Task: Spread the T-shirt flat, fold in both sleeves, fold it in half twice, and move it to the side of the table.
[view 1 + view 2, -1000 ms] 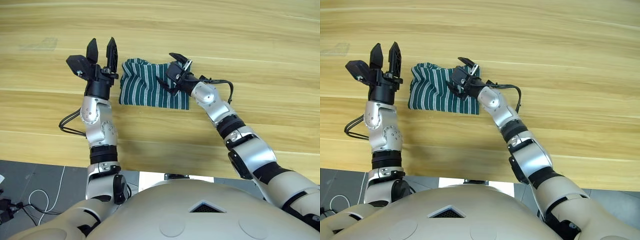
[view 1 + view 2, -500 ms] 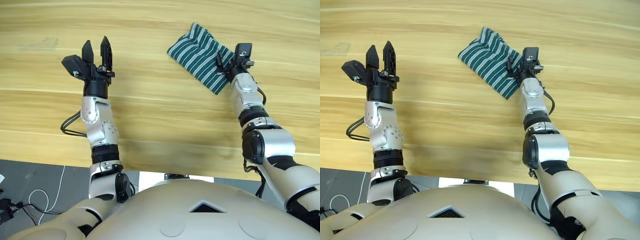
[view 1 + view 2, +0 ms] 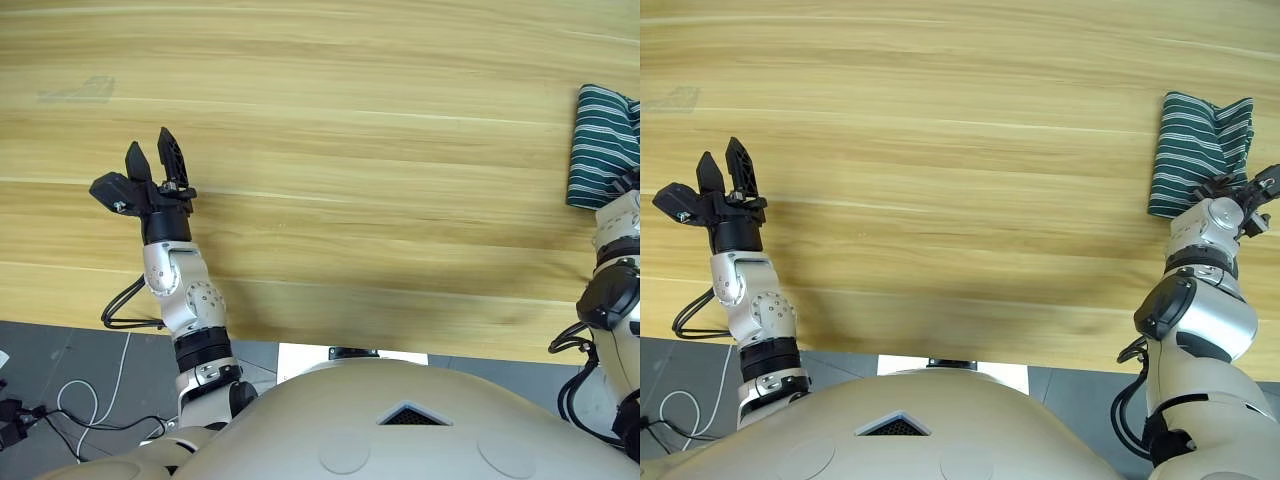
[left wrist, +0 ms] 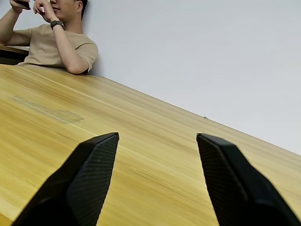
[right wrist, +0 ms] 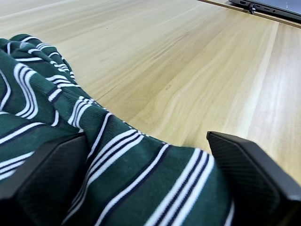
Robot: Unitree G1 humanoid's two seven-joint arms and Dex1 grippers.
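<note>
The T-shirt (image 3: 1200, 148), dark green with white stripes, lies folded into a small packet at the far right of the wooden table (image 3: 350, 150). My right gripper (image 3: 1242, 188) sits at the shirt's near edge. In the right wrist view its fingers (image 5: 44, 174) stand wide apart with the striped cloth (image 5: 117, 174) lying between them, so it is open. My left gripper (image 3: 158, 155) is held above the table's near left part, far from the shirt. It is open with nothing between its fingers (image 4: 94, 169).
A laptop's edge (image 5: 273, 7) lies on the table beyond the shirt. The table's front edge (image 3: 350, 340) runs close to my body, with cables (image 3: 70, 400) on the grey floor at the left.
My right arm has swept the folded shirt from the table's middle to its far right side. My left arm has drawn back toward the near left, its gripper still open.
</note>
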